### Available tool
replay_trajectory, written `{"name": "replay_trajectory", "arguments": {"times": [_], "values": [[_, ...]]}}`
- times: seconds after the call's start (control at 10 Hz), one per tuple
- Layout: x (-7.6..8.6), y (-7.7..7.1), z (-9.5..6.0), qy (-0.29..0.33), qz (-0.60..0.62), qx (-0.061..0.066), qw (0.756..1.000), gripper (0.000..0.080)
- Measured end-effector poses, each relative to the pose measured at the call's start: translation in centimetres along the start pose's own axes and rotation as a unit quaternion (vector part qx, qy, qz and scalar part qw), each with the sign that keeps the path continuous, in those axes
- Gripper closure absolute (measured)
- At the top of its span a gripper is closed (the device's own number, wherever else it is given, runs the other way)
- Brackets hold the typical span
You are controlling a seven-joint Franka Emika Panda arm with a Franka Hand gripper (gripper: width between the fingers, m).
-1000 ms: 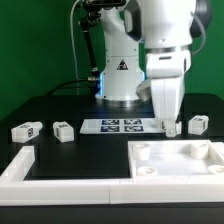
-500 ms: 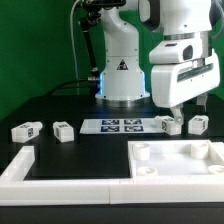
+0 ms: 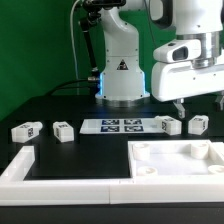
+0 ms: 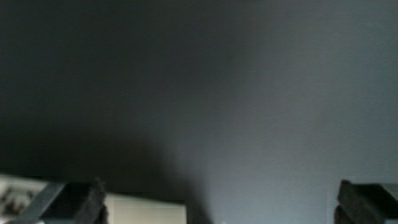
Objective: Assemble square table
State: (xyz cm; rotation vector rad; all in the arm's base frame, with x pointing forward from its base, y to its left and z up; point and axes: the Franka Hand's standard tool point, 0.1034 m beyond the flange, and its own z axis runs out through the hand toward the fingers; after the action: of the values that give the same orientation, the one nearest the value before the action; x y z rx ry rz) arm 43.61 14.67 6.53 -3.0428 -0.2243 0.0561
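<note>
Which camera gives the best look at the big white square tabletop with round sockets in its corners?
The exterior view. The tabletop lies at the front on the exterior view's right, its corner sockets plain to see. The wrist view shows none of it: only the dark table, part of a white piece with black marks and the tips of the open claw.

Exterior view low across table (image 3: 50,110), wrist view close above it

Smooth white plastic tabletop (image 3: 182,163) (legs (image 3: 63,130) too)

Showing white on black.
Gleaming white in tabletop (image 3: 180,162) and rails (image 3: 18,168); bearing black-and-white square tags on legs (image 3: 63,130) and marker board (image 3: 122,125); spreading black over table (image 3: 50,108).
</note>
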Motion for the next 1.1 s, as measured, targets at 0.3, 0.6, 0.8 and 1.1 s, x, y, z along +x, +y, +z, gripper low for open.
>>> {"name": "replay_trajectory", "arguments": {"times": [0.3,0.6,0.8,1.1], "values": [[0.0,-0.2,0.0,-0.003,0.095,0.014,0.995,0.0151],[-1.1,-0.8,0.6,-0.026,0.257,0.03,0.966,0.0151],[-2.3,-1.2,1.4,-0.053,0.333,0.057,0.94,0.0151],[-2.4,-1.2,1.4,-0.062,0.322,0.057,0.943,0.0151]]}}
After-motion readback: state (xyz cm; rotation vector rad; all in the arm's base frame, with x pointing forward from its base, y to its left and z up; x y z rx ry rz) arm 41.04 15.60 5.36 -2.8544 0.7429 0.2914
